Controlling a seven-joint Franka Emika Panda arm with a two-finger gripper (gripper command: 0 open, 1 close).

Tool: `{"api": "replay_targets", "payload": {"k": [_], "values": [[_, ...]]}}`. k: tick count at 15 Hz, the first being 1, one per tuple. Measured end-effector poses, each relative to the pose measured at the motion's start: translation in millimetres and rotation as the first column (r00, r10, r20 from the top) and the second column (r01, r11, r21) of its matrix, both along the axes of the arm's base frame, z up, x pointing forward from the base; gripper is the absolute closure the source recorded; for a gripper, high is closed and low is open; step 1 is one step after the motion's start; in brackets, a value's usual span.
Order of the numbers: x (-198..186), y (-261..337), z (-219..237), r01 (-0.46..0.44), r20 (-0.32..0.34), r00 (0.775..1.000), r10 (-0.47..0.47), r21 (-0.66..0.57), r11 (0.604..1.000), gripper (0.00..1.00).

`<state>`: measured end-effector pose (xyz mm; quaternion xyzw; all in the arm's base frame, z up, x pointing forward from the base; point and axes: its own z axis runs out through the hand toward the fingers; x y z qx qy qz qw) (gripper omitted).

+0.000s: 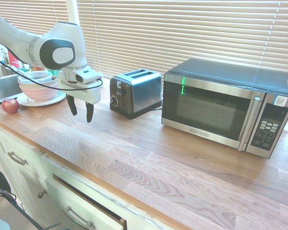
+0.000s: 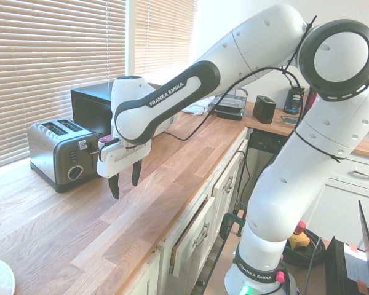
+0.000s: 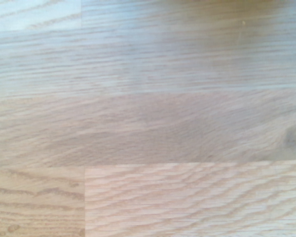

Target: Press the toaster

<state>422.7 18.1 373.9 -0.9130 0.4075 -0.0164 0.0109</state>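
The toaster (image 1: 136, 92), a small two-slot unit in brushed steel, stands on the wooden surface (image 1: 149, 158) against the window blinds, its black end panel with round knob and lever facing the arm. Just beside the toaster on its far side sits the larger microwave (image 1: 228, 106). On the panel side of the toaster, near but not touching it, the pincer (image 1: 80, 111) hangs above bare wood, fingers pointing down, parted by a wide gap and holding nothing. The wrist view shows only wood grain, so the toaster is not yet under the camera. Further out from the toaster, beyond the arm, stacked bowls (image 1: 38, 85) rest on a plate, with an apple (image 1: 10, 106) in front.

The lever looks untouched. To press it well, the pincer likely needs to rise above the lever, line one fingertip over it, and push straight down without nudging the toaster's body sideways.
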Motion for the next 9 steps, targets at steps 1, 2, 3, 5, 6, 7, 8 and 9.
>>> {"api": "replay_targets", "payload": {"k": [1,2,3,5,6,7,8,9], "values": [[0.3,-0.1,-0.3,-0.003,0.002,1.0,0.003,-0.002,1.0,0.0],[0.8,-1.5,0.0,-0.012,0.008,1.0,0.012,-0.003,1.0,0.0],[1.1,-6.2,-0.1,-0.019,0.011,1.0,0.019,0.001,1.0,0.0],[2.2,-17.0,1.0,-0.017,0.02,1.0,0.017,0.009,1.0,0.0],[3.2,-19.8,2.3,-0.018,0.023,1.0,0.018,0.009,1.0,0.0],[5.5,-19.7,4.9,-0.022,0.031,0.999,0.022,0.007,1.0,0.0],[10.9,-18.6,9.8,-0.03,0.042,0.999,0.03,0.002,1.0,0.0],[19.8,-16.6,17.5,-0.039,0.058,0.998,0.039,-0.005,0.999,0.0]]}}
